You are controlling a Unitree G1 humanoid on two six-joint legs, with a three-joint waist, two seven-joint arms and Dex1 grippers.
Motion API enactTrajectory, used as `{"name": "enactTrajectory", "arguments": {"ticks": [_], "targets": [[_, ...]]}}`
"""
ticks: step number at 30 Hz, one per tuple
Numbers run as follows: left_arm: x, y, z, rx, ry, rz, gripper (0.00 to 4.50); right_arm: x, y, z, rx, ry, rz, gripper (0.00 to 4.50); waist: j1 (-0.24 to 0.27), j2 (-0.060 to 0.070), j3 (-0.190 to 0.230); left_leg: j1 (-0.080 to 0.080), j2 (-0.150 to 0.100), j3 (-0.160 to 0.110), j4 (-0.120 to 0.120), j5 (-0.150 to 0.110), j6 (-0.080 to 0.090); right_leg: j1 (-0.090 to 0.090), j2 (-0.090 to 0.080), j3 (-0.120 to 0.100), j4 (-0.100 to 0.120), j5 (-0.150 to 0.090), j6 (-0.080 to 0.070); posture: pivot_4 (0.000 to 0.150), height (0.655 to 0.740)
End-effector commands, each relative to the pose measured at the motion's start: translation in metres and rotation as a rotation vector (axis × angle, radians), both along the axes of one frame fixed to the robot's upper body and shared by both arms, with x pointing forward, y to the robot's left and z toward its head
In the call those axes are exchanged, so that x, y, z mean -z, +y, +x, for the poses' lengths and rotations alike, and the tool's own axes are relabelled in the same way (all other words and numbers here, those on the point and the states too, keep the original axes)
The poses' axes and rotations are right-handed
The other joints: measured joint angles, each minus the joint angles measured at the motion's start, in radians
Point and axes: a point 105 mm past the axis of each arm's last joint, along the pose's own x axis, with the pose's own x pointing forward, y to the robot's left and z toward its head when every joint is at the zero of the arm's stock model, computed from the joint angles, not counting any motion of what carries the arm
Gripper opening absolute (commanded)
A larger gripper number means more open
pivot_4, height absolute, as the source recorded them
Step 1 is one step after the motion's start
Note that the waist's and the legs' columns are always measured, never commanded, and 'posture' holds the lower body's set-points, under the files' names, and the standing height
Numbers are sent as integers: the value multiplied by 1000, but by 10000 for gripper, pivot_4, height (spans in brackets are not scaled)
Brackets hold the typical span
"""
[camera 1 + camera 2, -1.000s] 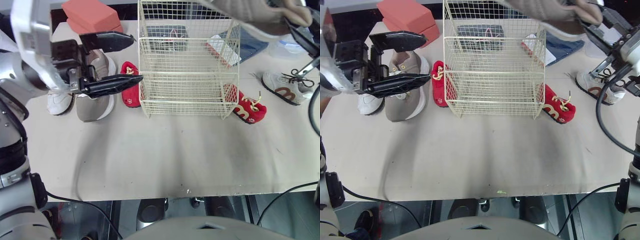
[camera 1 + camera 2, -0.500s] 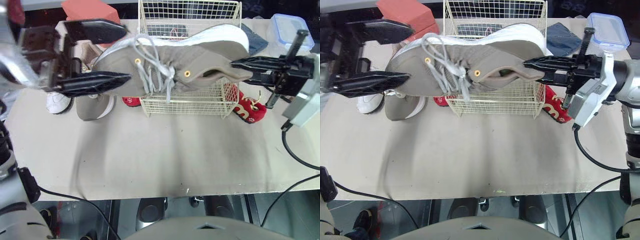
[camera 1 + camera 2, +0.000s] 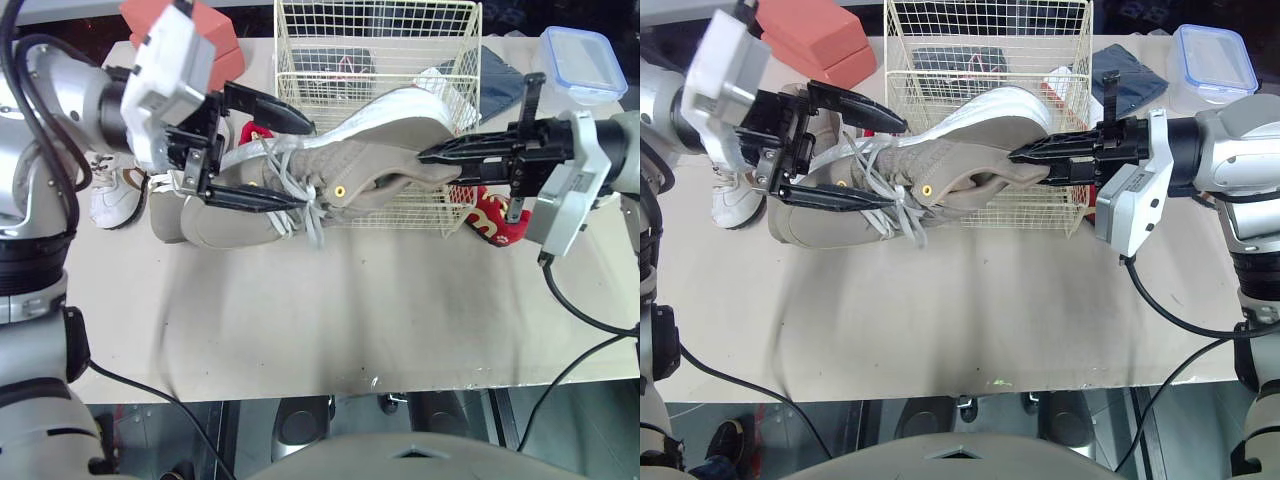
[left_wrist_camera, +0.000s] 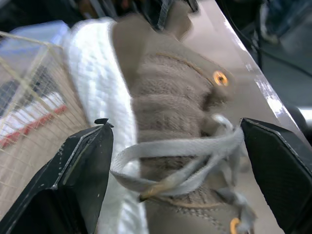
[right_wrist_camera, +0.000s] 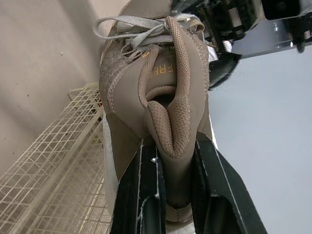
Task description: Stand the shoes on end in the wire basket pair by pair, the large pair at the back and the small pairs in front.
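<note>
A large tan shoe (image 3: pixel 370 150) with a white sole hangs on its side in the air, in front of the cream wire basket (image 3: pixel 375 60). My right gripper (image 3: pixel 435 168) is shut on its heel collar, seen close in the right wrist view (image 5: pixel 173 141). My left gripper (image 3: pixel 305 165) is open, one finger on each side of the shoe's laced forefoot (image 4: pixel 165 97). The other large tan shoe (image 3: pixel 215 225) lies on the table below the left gripper. A small white shoe (image 3: pixel 110 195) lies at the left. One red shoe (image 3: pixel 245 132) sits left of the basket, another (image 3: pixel 495 215) at its right.
Red boxes (image 3: pixel 225 40) stand at the back left. A lidded plastic container (image 3: pixel 578 60) and a dark blue cloth (image 3: pixel 500 75) are at the back right. A dark flat item (image 3: pixel 335 65) shows through the basket wires. The table's front half is bare.
My right gripper has swung the tan shoe down from high at the back right to in front of the basket. The left gripper has moved right to straddle its toe end.
</note>
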Motion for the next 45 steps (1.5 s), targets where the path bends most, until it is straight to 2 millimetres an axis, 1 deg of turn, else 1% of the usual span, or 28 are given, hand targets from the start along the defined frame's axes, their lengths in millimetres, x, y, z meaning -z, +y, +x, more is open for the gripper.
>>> {"name": "enactTrajectory", "arguments": {"ticks": [1,5,6,7,8,9,11,12,13,15,16,22,26,27,28,29,30,32,33,34,35,36,38,39,42,45], "targets": [[0,2,-1,33,-26,92,45000,-16,5,-8,-20,-53,22,192,0,0,0,0,0,0,0,0,0,0,0,0,0,0,0,1500,6860],[5,2,-1,57,-10,147,45000,-15,6,-6,-8,-43,11,192,0,0,0,0,0,0,0,0,0,0,0,0,0,0,0,1500,6860],[6,2,1,56,-11,156,39717,-15,7,-6,-6,-42,11,0,0,0,0,0,0,0,0,0,0,0,0,0,0,0,0,1500,6860],[6,2,2,55,-12,161,37480,-15,7,-6,-4,-42,9,0,0,0,0,0,0,0,0,0,0,0,0,0,0,0,0,1500,6860],[7,2,2,55,-11,164,32406,-15,7,-6,-2,-42,9,0,0,0,0,0,0,0,0,0,0,0,0,0,0,0,0,1500,6860],[8,2,2,56,-8,169,28607,-15,8,-5,-1,-42,10,0,0,0,0,0,0,0,0,0,0,0,0,0,0,0,0,1500,6860],[10,1,3,59,-5,177,18057,-15,9,-6,0,-42,13,0,0,0,0,0,0,0,0,0,0,0,0,0,0,0,0,1500,6860],[10,1,2,60,-3,180,15642,-16,10,-6,0,-43,16,0,0,0,0,0,0,0,0,0,0,0,0,0,0,0,0,1500,6860],[12,1,2,62,0,185,10677,-17,11,-6,0,-44,20,0,0,0,0,0,0,0,0,0,0,0,0,0,0,0,0,1500,6860],[14,1,2,61,1,199,3375,-20,12,-6,-2,-45,32,0,0,0,0,0,0,0,0,0,0,0,0,0,0,0,0,1500,6860],[15,2,2,60,0,205,900,-21,13,-6,-2,-45,40,0,0,0,0,0,0,0,0,0,0,0,0,0,0,0,0,1500,6860],[17,7,4,39,-23,212,475,-26,13,-5,6,-36,71,0,0,0,0,0,0,0,0,0,0,0,0,0,0,0,0,1500,6860],[10,4,8,35,-69,147,475,-35,10,-2,27,-50,107,0,0,0,0,0,0,0,1,0,0,0,0,0,1,0,0,1500,6860],[8,4,8,32,-68,130,475,-36,9,-1,32,-50,113,9173,0,0,0,0,0,0,1,0,0,0,0,0,1,0,0,1500,6860],[5,3,8,31,-68,101,475,-38,7,0,43,-48,122,12573,0,0,0,0,0,0,1,0,0,0,0,0,1,0,0,1500,6860],[2,2,8,27,-67,71,475,-40,5,2,55,-44,134,18814,0,0,0,0,0,0,1,0,0,0,0,0,1,0,0,1500,6860],[-1,2,8,23,-67,48,475,-42,3,3,67,-38,146,22305,1,0,0,0,0,0,1,0,0,0,0,0,1,0,0,1500,6860],[-5,3,9,10,-66,8,475,-45,-2,6,92,-33,165,32282,0,0,0,0,0,0,1,0,0,0,0,0,1,0,0,1500,6860],[-9,3,10,-3,-71,-20,475,-48,-6,9,114,-31,182,34483,0,0,0,0,0,0,1,0,0,0,0,0,1,1,-1,1500,6860],[-12,4,11,-16,-81,-49,475,-50,-10,11,136,-29,199,41210,0,0,0,0,0,0,1,0,0,0,0,0,1,1,-1,1500,6860],[-16,3,12,-28,-91,-80,475,-52,-15,14,158,-23,218,43456,0,0,0,0,0,0,1,0,0,0,0,0,1,1,-1,1500,6860],[-20,3,12,-37,-97,-113,475,-54,-19,17,183,3,251,44333,0,0,0,0,0,0,1,0,0,0,0,0,1,1,-1,1500,6860],[-26,1,12,-51,-107,-175,475,-51,-31,24,245,87,305,44333,1,0,0,0,0,0,1,0,0,0,-1,1,1,1,-1,1500,6860],[-28,0,13,-61,-117,-207,475,-48,-38,27,282,163,343,44333,2,0,0,0,0,0,1,0,0,0,-1,1,1,1,-1,1500,6860],[-34,-1,15,-94,-141,-278,475,-42,-52,33,349,322,436,44333,1,-1,0,0,0,0,1,0,0,1,-2,2,1,1,-1,1500,6860],[-40,-1,20,-142,-194,-361,475,-36,-63,36,392,579,594,44333,1,-1,0,0,0,-1,1,0,0,1,-2,2,2,1,-1,1500,6860]]}}
